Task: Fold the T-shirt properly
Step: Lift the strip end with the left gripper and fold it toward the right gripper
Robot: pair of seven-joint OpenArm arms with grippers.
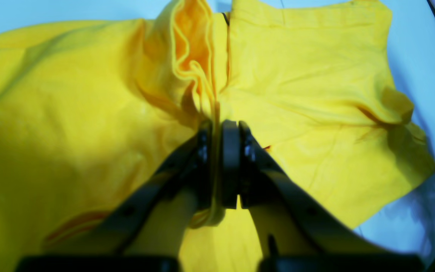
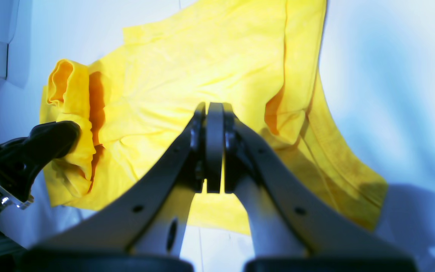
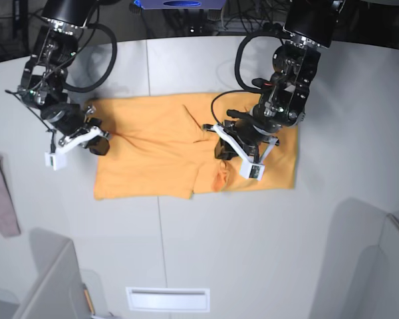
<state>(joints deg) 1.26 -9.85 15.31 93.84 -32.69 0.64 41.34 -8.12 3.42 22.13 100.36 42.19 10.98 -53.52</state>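
The orange-yellow T-shirt [image 3: 153,153] lies spread on the grey table [image 3: 186,246], with the middle bunched up. In the left wrist view my left gripper [image 1: 216,126] is shut on a raised ruffled fold of the T-shirt [image 1: 315,94]. In the base view it [image 3: 221,153] is over the shirt's middle right. My right gripper [image 2: 214,107] is shut with its tips above the T-shirt [image 2: 202,56], and the cloth under the tips is smooth. In the base view it [image 3: 98,144] is at the shirt's left edge. The left gripper's black finger [image 2: 57,136] shows beside the ruffle.
A small pinkish-mauve cloth [image 3: 0,193] lies at the table's far left edge. A white slot [image 3: 166,299] sits at the table's front. Grey panels [image 3: 53,279] stand at the front corners. Cables [image 3: 253,40] hang behind the arms.
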